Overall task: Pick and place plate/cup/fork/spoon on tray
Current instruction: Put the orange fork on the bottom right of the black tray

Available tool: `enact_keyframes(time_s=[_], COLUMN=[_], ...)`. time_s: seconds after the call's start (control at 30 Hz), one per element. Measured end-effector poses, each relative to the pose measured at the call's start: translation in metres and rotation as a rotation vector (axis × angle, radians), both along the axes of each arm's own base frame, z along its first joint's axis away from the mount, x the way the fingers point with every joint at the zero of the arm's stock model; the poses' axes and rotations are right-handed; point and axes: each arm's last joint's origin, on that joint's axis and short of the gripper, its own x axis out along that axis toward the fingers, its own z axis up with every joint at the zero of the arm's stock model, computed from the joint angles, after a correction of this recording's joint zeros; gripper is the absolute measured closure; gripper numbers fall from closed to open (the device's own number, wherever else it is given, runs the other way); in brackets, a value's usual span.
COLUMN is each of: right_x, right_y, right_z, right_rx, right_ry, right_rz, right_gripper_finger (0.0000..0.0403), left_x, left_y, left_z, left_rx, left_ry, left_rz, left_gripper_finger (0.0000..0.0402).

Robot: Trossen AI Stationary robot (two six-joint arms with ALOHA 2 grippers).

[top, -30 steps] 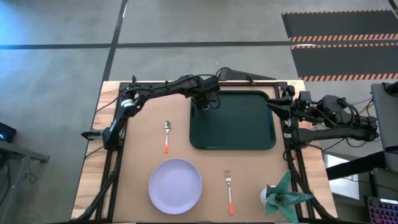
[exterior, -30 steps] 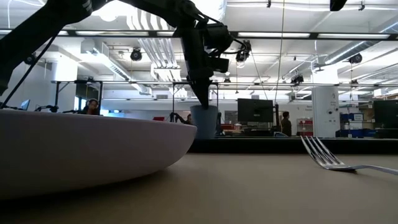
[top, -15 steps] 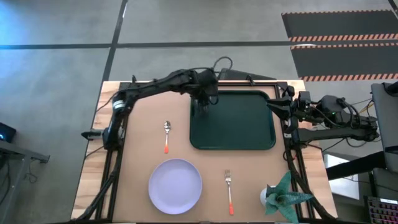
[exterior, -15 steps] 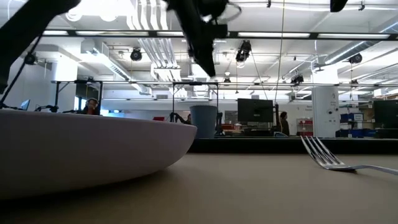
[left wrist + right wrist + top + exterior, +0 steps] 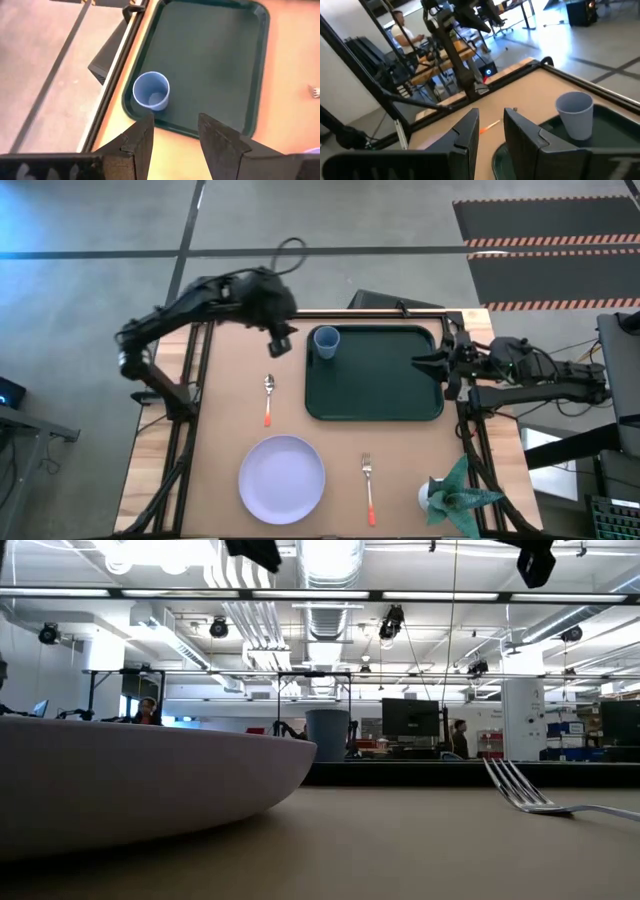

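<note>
The light-blue cup (image 5: 325, 342) stands upright on its base in the far left corner of the dark green tray (image 5: 385, 395); it also shows in the left wrist view (image 5: 151, 91) and the right wrist view (image 5: 575, 115). My left gripper (image 5: 283, 343) is open and empty, raised above the table just left of the tray. My right gripper (image 5: 425, 362) is open and empty at the tray's right rim. The spoon (image 5: 268, 398) lies left of the tray. The lavender plate (image 5: 282, 478) and the fork (image 5: 368, 488) lie near the front edge.
A small potted plant (image 5: 455, 495) stands at the table's near right corner. Bare table shows between the spoon, the plate and the tray. In the low view the plate (image 5: 140, 780) and the fork's tines (image 5: 520, 790) fill the foreground.
My left gripper has come off the cup, risen, and drawn back toward the table's left edge, clear of the tray. The cup stays upright in the tray's far left corner. My right gripper has moved toward the table's left, to the tray's right rim.
</note>
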Motion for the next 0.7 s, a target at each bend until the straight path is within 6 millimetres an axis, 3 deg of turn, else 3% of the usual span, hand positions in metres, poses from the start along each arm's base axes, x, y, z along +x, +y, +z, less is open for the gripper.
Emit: enact_keyframes(time_s=[0.17,0.33,0.7], right_x=[0.013,0.029,0.065], right_y=[0.002,0.005,0.008], right_z=[0.013,0.028,0.061], right_rx=[0.017,0.021,-0.095], right_ry=[0.004,0.061,0.228], right_rz=[0.068,0.112,0.169], right_gripper_finger=[0.0323,0.0323,0.0323], left_x=[-0.030,-0.051,-0.075], left_y=[-0.009,-0.015,-0.023], left_z=[-0.004,-0.028,-0.143], left_rx=[-0.051,-0.128,-0.363], left_ry=[-0.020,0.013,0.239], left_rz=[0.060,0.138,0.451], left_gripper_finger=[0.0265,0.0265,0.0265])
